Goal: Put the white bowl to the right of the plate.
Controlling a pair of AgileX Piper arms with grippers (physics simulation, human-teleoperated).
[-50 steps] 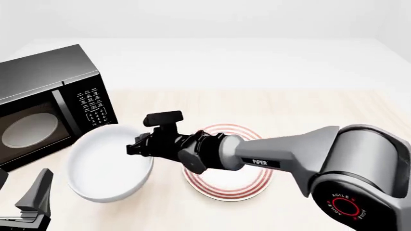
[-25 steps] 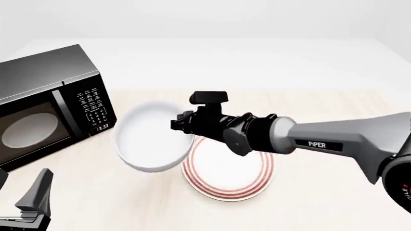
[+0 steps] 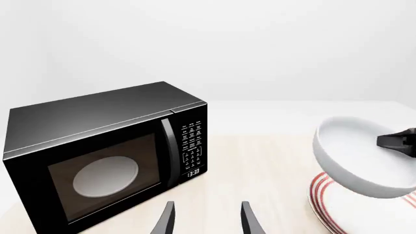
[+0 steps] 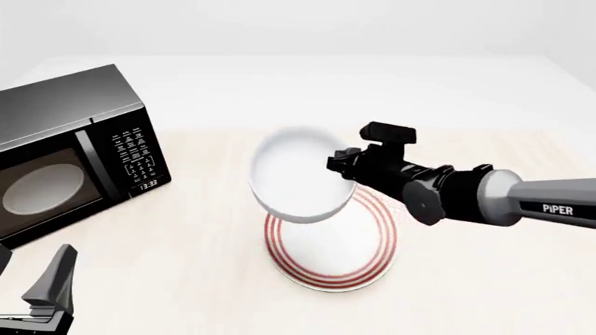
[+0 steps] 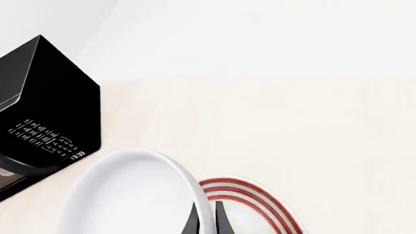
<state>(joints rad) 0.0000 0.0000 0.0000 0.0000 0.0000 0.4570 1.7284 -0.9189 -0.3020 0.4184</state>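
The white bowl [image 4: 296, 178] hangs tilted in the air over the far left part of the plate [image 4: 328, 252], which lies flat with red rings. My right gripper [image 4: 343, 167] is shut on the bowl's right rim. The right wrist view shows the fingers [image 5: 218, 223] pinching the rim of the bowl [image 5: 133, 195] with the plate [image 5: 250, 202] below. The left wrist view shows the bowl [image 3: 364, 158] above the plate [image 3: 322, 200]. My left gripper [image 3: 206, 220] is open and empty, low at the near left [image 4: 51, 289].
A black microwave [image 4: 65, 150] with a pale disc inside stands at the left of the table; it also shows in the left wrist view [image 3: 104, 156]. Bare wood table lies to the right of the plate [image 4: 484, 272].
My right gripper has carried the bowl up and to the right, from the table left of the plate to above the plate's left part. The left arm has not moved.
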